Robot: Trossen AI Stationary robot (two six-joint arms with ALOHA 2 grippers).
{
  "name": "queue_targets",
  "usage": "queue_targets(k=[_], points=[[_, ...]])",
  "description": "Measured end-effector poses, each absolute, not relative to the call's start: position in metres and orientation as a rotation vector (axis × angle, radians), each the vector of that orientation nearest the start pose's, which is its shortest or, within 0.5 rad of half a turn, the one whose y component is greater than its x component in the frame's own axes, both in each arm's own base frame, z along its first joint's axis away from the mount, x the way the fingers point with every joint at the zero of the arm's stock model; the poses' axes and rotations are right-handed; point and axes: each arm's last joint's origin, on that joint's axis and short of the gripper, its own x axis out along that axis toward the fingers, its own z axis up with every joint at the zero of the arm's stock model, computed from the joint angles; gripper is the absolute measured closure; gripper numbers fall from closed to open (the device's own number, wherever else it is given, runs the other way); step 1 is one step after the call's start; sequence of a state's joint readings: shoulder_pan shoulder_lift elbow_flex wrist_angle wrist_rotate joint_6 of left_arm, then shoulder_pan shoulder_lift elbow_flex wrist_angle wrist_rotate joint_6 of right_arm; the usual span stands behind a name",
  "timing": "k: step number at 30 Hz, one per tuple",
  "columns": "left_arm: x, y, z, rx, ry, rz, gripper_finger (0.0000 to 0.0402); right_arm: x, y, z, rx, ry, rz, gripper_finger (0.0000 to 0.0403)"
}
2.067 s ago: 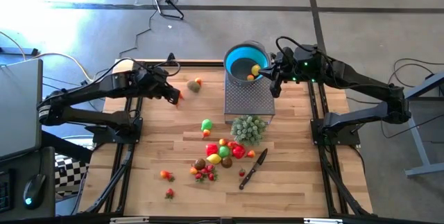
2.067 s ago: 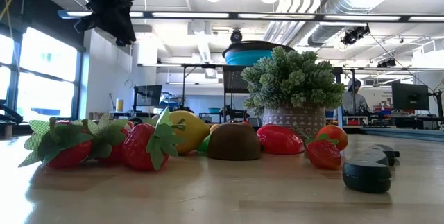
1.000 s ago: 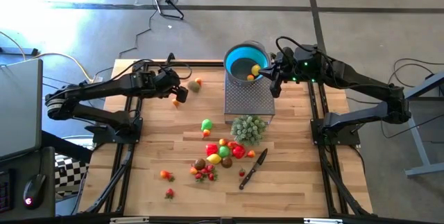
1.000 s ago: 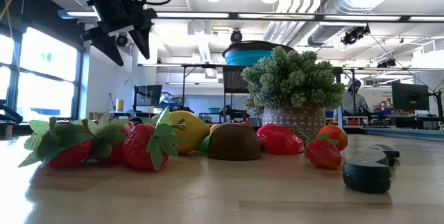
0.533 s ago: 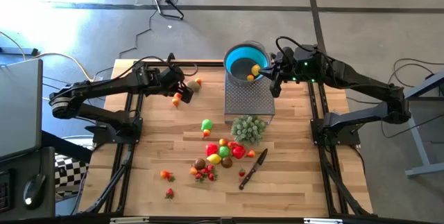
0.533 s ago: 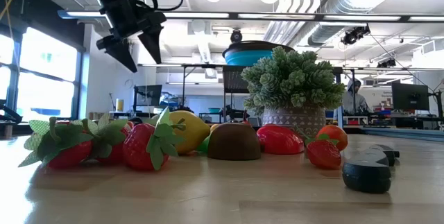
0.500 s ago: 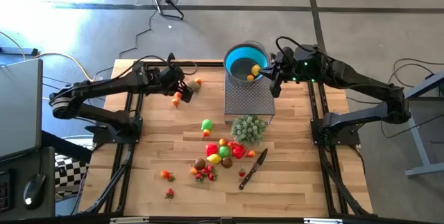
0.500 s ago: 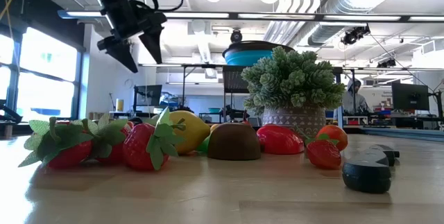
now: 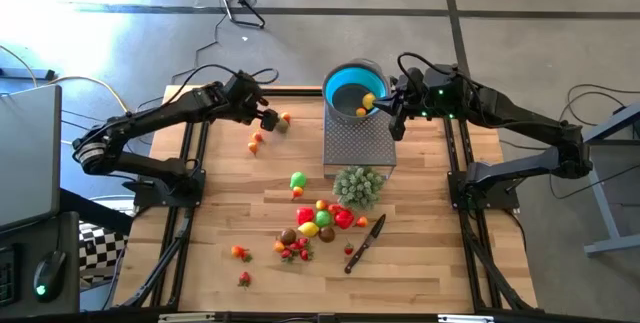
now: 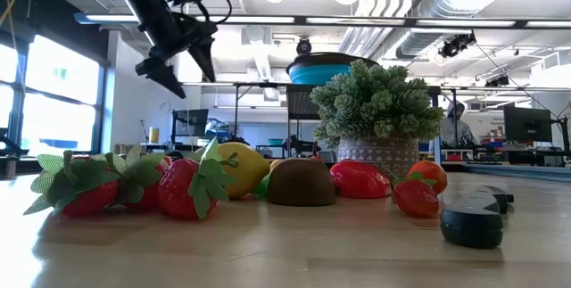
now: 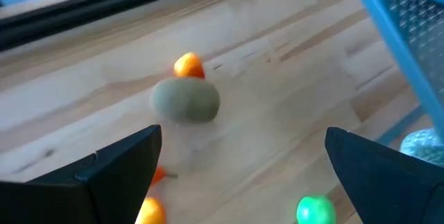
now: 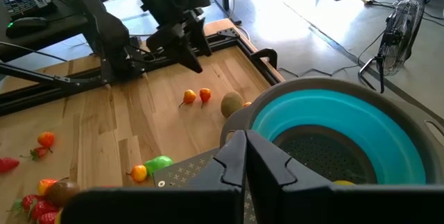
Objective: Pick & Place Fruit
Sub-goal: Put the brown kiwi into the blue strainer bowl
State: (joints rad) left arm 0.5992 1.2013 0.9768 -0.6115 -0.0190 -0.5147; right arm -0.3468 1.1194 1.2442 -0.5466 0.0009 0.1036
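Toward the table's far left edge, your left gripper (image 9: 268, 118) hangs with its fingers spread wide and nothing between them. Just ahead of the fingertips lies the brown-green fruit (image 11: 186, 100), its long axis along the line of the jaws, with a small orange fruit (image 11: 188, 65) touching its far side. Your right gripper (image 9: 393, 113) waits pinched shut beside the blue bowl (image 9: 342, 89), well apart, so the left is nearer.

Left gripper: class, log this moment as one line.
left gripper: open, above kiwi | right gripper: shut, by blue bowl | holding: nothing
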Motion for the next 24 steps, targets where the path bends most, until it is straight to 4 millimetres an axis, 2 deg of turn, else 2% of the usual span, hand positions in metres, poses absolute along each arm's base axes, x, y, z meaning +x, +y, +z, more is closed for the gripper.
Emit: queue_targets(k=[15, 24], points=[[0.21, 0.166, 0.251, -0.748, 0.758, 0.744, 0.0005, 0.215, -0.078, 0.391, 0.171, 0.4, -0.364, 0.0401], [0.224, 0.175, 0.25, -0.695, 0.719, 0.646, 0.0005, 0.215, -0.078, 0.392, 0.171, 0.4, -0.363, 0.0401]])
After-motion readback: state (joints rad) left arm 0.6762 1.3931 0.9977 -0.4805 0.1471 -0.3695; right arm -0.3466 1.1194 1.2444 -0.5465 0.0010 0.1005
